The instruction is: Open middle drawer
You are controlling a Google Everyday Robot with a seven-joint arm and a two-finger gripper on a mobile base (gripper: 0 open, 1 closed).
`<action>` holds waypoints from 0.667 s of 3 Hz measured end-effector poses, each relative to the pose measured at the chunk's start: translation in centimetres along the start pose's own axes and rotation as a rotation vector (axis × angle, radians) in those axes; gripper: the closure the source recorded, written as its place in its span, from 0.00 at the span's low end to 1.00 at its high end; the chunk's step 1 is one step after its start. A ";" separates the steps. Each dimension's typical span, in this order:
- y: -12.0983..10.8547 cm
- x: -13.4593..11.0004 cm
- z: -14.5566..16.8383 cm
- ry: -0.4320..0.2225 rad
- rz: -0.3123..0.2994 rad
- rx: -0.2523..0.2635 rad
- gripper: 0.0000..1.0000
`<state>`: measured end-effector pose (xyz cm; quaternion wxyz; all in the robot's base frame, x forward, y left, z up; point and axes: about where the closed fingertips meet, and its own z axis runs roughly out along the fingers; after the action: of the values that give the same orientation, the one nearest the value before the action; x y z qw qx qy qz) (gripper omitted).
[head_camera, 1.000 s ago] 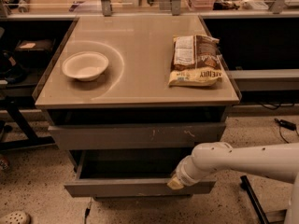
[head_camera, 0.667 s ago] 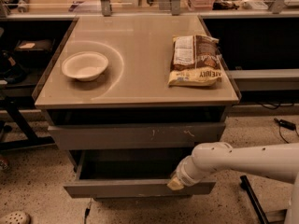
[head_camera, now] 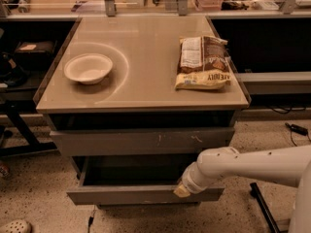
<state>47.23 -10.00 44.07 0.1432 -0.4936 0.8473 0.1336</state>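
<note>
At the middle drawer front sits the gripper; drawer open.

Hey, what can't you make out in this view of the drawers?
In the camera view:
middle drawer: inside shadowed, overhung by the scratched drawer front.
claw, at that drawer's front right: mostly hidden by its wrist.
arm: cut off by the right edge.

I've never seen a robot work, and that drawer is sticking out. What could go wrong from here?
The gripper sits right of centre on the drawer front, so pulling there might skew the drawer and jam it. The front has no handle, so the gripper may slip off. A jerk might shift the bag, which lies near the right edge of the top.
</note>
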 end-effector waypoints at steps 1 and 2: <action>0.8 1.5 0.1 0.027 0.020 -0.025 1.00; 0.9 1.3 -0.2 0.027 0.021 -0.025 1.00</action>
<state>45.81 -10.64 43.87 0.1243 -0.4884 0.8525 0.1388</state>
